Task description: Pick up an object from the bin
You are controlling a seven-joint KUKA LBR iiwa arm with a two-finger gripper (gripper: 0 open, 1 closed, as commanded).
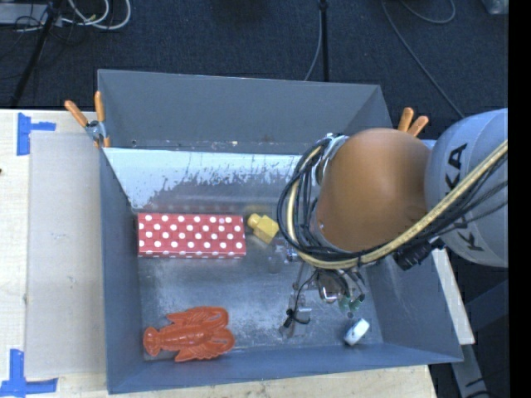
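My gripper (325,289) hangs below the orange cover, low over the bin floor at the right of the middle, and most of it is hidden. A small white and grey object (357,332) lies just to its lower right, near the bin's front right corner. Up and to the left of the gripper, a small yellow block (262,227) sits by the end of a red box with white dots (192,235). I see nothing between the fingers.
A red toy lobster (189,333) lies at the front left of the bin. The arm and its bundle of cables cover the bin's right side. Bare floor stretches between the lobster and the gripper.
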